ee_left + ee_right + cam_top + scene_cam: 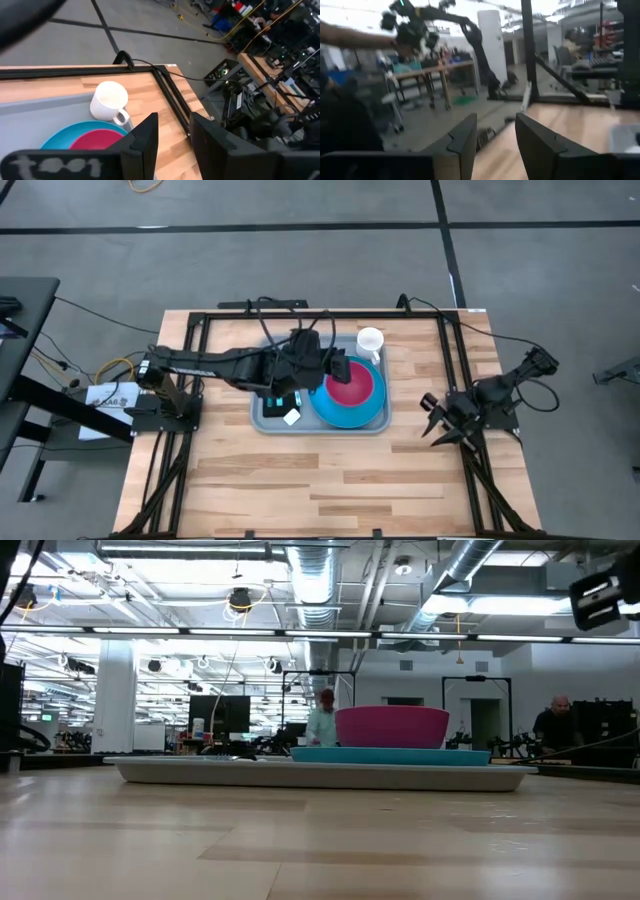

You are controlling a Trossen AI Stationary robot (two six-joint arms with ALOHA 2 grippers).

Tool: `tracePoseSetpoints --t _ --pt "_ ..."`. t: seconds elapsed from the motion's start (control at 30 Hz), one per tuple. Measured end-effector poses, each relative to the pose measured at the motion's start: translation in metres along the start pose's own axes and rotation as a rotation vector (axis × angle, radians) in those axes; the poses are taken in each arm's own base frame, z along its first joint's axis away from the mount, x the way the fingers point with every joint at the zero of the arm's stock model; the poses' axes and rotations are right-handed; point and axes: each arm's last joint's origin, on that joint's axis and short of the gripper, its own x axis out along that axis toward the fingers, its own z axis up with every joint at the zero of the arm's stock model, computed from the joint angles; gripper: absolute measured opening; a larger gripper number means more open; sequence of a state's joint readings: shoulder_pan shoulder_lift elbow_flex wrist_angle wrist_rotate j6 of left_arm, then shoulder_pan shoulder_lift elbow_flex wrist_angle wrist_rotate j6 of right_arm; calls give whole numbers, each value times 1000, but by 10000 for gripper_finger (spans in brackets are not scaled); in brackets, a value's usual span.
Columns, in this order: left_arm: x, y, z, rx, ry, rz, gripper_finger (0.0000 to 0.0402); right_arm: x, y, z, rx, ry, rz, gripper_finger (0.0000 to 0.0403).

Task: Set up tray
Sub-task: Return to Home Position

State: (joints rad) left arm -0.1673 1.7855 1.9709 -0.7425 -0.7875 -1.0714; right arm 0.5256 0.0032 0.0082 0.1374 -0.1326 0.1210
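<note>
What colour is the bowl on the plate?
Magenta bowl, clearest in the low view.

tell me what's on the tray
On the tray: a blue plate carrying a red bowl, and a white mug at a far corner. The left gripper and arm cover some of the tray's left part, but a black item and a small white square show at its front.

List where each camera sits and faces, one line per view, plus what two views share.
High: overhead, straight down on the table; both arms, left gripper over the tray, right gripper off to its side.
Low: tabletop height, level across the tray into the room; one dark arm part.
Left wrist: on the left arm, facing the white mug; own fingers.
Right wrist: on the right arm, facing the room; own fingers.
Shared: high and left wrist both show the mug.
</note>
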Motion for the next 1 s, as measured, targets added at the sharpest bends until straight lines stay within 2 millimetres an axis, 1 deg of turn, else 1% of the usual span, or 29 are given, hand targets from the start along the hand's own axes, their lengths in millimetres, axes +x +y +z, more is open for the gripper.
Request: tracePoseSetpoints --t 0.17,0.3,0.47,0.6,0.73,0.83,1.0 --pt "-12 -5 -9 -6 -37 1 98 -1 -5 -10 -50 102 -46 127" --pt "-18 -8 -14 -1 -59 1 98 -1 -9 -10 -100 106 -85 127" --pt "-22 -10 -17 10 -41 -15 98 -3 -16 -10 -109 111 -175 127" --pt "-22 -12 -19 72 19 -57 98 -3 -20 -10 -63 119 -227 127" --pt "-24 -18 -18 174 27 -126 98 -4 -21 -10 -33 117 -243 127" --pt "-35 -20 -14 265 23 -168 98 -4 -21 -10 -38 117 -245 127" --pt "-74 -15 5 426 41 -266 98 -4 -21 -10 -39 116 -244 127"
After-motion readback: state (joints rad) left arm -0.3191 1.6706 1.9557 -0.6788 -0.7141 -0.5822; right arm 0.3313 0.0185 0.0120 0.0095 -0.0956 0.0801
